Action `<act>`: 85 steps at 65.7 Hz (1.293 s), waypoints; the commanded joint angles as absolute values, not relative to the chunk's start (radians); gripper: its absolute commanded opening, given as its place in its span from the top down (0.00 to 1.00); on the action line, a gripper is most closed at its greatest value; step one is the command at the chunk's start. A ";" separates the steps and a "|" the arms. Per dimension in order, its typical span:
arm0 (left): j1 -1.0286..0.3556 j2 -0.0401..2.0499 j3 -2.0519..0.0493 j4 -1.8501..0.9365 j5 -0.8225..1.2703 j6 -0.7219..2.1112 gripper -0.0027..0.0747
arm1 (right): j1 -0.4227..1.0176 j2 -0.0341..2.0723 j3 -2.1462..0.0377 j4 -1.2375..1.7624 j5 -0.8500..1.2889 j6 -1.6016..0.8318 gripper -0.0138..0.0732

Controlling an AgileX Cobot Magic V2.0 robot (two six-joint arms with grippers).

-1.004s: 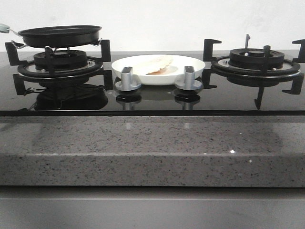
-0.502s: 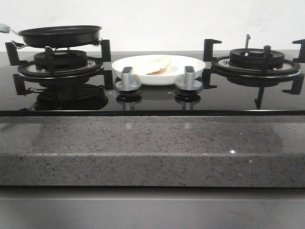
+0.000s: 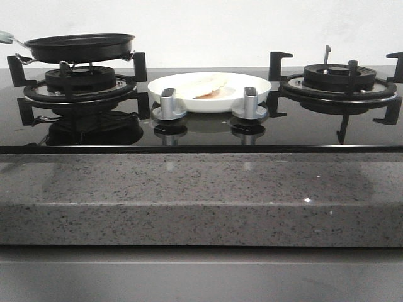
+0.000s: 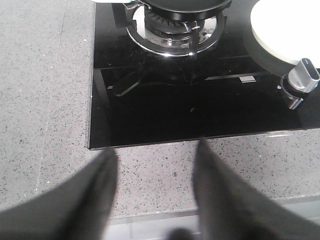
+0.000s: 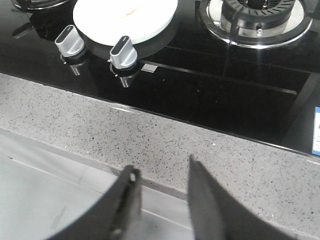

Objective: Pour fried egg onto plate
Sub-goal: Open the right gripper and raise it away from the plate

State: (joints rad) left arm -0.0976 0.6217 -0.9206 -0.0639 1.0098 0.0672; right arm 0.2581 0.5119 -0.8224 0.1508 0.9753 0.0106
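The fried egg (image 3: 200, 85) lies in the white plate (image 3: 252, 85), which stands on the black glass hob between the two burners, behind the knobs. In the wrist views the plate (image 4: 285, 25) (image 5: 125, 15) is washed out white. The black frying pan (image 3: 79, 47) sits level on the left burner with its handle pointing left. My left gripper (image 4: 155, 155) is open and empty above the speckled counter strip, in front of the hob near the left burner. My right gripper (image 5: 162, 170) is open and empty over the counter's front edge. Neither gripper shows in the front view.
Two silver knobs (image 3: 169, 104) (image 3: 250, 102) stand just in front of the plate. The right burner (image 3: 340, 78) with its black pan supports carries nothing. A grey speckled stone counter (image 3: 201, 195) runs along the front of the hob.
The egg looks the same as before in the plate. The pan and plate have not moved.
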 commanded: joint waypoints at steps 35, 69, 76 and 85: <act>-0.106 0.623 -0.943 -0.077 0.937 0.061 0.99 | 0.257 0.516 -0.847 0.149 0.909 0.000 0.92; -0.092 0.443 -0.700 -0.028 0.678 0.061 0.99 | 0.257 0.516 -0.847 0.149 0.909 0.000 0.92; -0.092 0.333 -0.541 -0.032 0.482 0.057 0.99 | 0.257 0.516 -0.847 0.149 0.909 0.000 0.92; -0.092 0.203 -0.352 -0.032 0.301 0.011 0.99 | 0.257 0.516 -0.847 0.149 0.909 0.000 0.92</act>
State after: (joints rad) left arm -0.0938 0.2557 -0.4164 -0.0297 0.4973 0.0400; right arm 0.2581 0.5119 -0.8224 0.1502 0.9753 0.0106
